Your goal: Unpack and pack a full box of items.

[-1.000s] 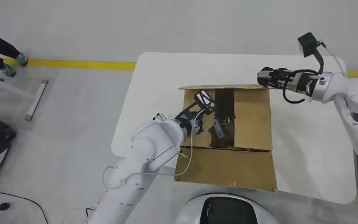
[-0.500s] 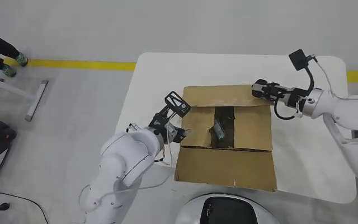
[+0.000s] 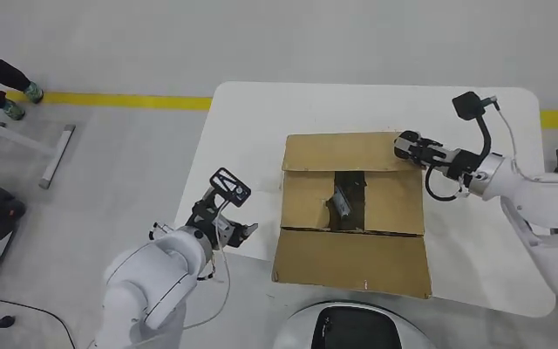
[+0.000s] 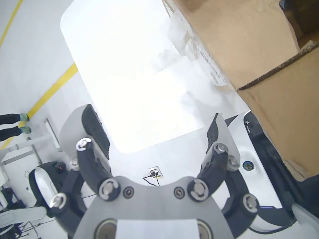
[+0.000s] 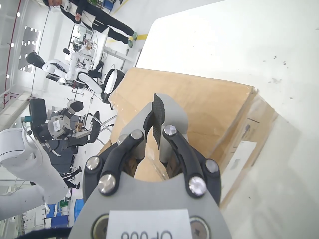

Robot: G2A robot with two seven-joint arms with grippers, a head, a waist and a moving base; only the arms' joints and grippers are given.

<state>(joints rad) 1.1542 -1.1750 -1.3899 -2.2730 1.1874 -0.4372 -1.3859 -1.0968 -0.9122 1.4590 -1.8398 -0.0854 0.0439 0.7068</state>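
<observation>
One cardboard box [image 3: 353, 262] on one tabletop [image 3: 253, 131]. The box has four flaps [image 3: 394, 196], and one dark item [image 3: 340, 202] can be counted in the gap between them; any others inside are hidden. Two tools in all: one left tool [image 4: 154, 119], one right tool [image 5: 155, 103].

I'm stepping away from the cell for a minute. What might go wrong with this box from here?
1. A dark item shows in the gap between the cardboard box's side flaps; if it sits high, pushing them shut may jam on it.
2. The right gripper, shut, sits alone at the far flap's corner, while the left gripper hangs open off to the side; the flap may spring up or the box may slide.
</observation>
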